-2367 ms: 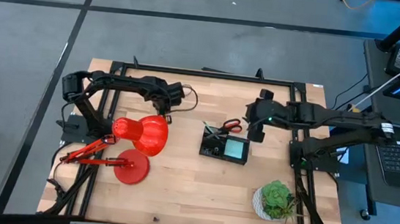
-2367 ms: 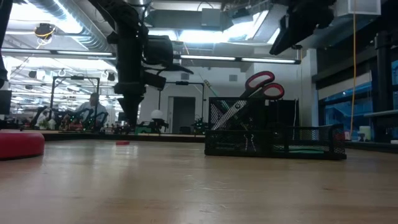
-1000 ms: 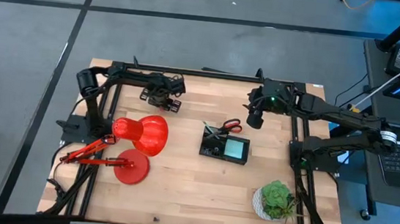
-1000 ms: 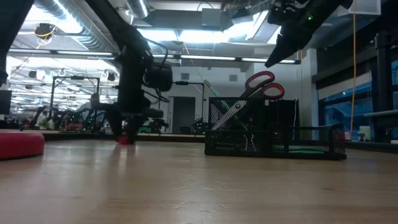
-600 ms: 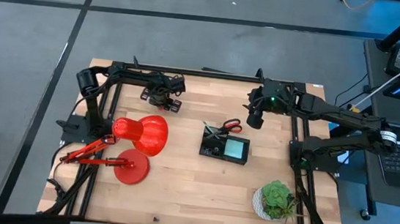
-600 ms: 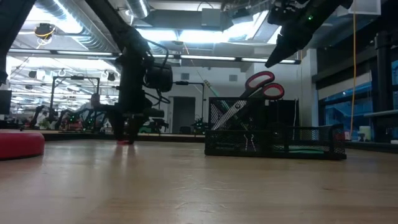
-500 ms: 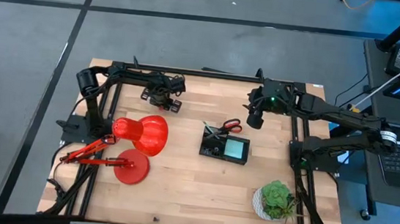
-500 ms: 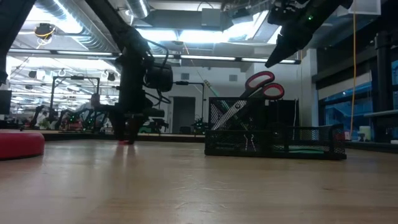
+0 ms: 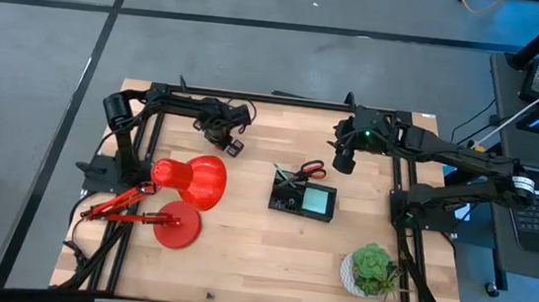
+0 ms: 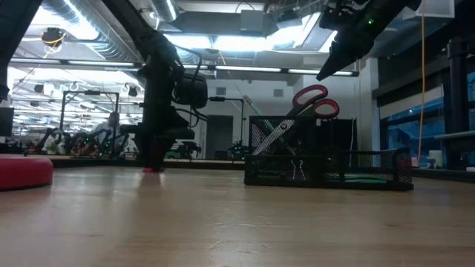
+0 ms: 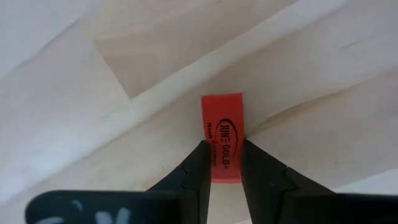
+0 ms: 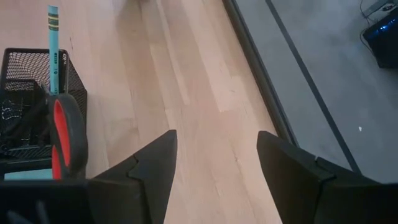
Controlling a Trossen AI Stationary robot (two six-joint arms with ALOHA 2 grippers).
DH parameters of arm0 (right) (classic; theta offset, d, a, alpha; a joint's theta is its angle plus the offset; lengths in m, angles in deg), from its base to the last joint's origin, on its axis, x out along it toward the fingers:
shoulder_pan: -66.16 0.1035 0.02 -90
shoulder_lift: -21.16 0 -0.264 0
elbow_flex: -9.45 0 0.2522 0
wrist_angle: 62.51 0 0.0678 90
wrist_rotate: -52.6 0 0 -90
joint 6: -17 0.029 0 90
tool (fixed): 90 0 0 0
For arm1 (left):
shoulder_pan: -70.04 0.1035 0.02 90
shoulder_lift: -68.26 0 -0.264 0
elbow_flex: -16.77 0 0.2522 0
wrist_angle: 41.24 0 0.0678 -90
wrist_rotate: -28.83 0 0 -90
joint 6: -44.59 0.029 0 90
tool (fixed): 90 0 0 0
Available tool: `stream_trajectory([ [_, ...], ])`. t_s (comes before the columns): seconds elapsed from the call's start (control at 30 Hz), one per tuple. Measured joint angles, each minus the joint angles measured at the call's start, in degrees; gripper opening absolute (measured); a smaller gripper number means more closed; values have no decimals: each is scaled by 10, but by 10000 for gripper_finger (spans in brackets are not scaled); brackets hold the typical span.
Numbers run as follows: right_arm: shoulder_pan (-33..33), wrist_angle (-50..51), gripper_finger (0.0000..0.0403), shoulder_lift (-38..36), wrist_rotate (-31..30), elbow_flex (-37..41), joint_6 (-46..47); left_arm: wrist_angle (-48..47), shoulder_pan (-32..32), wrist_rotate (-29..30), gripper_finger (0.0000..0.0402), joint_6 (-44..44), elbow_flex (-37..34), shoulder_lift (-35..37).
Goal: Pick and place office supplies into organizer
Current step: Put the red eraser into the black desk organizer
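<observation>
A small flat red piece with black lettering lies on the wooden table at the far left. My left gripper stands over it, pointing down, its two fingers closed on it; the low view shows it down at the table. The black mesh organizer stands mid-table and holds the red-handled scissors, a teal pen and a pale blue pad. My right gripper hangs open in the air beyond the organizer's far right corner, holding nothing. My left gripper pinches the red piece by its two long sides, near one end, between its two fingers. The fingers come from above, pointing down, and stand either side of the piece's width. The piece lies flat on the table.
A big red desk lamp stands at the left, near my left gripper. A green plant in a white pot sits at the near right. A black frame runs around the table's edges. Bare wood lies between lamp and organizer.
My left gripper has stayed over the red piece, rolled about its own downward axis, and drawn its fingers together onto the piece. The red piece has stayed flat on the table.
</observation>
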State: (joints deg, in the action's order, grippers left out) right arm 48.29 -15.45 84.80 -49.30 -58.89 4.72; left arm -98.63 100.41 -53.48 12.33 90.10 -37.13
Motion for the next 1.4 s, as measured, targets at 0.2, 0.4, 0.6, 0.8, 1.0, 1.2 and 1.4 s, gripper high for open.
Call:
stream_trajectory([
  [0.2, 0, 0, 224, 0, 0, 0, 0, 0, -8, 3, 69, 91, 6, 9],
  [0.4, 0, 0, 224, 0, 0, 0, 0, 1, -19, -19, 67, 148, 12, 22],
  [0.6, 0, 0, 224, 0, 0, 0, 1, 1, -32, -45, 66, 191, 12, 24],
  [0.8, 0, 0, 224, 0, 0, 0, 2, 1, -49, -49, 66, 219, 14, 26],
  [1.0, 0, 0, 224, 0, 0, 0, 2, 7, -77, -51, 66, 241, 15, 41],
  [1.2, 0, -1, 224, 0, -1, 0, 4, 13, -112, -58, 66, 246, 15, 95],
  [1.4, 0, -1, 224, 0, -1, 0, 17, 48, -155, -67, 66, 260, 15, 142],
])
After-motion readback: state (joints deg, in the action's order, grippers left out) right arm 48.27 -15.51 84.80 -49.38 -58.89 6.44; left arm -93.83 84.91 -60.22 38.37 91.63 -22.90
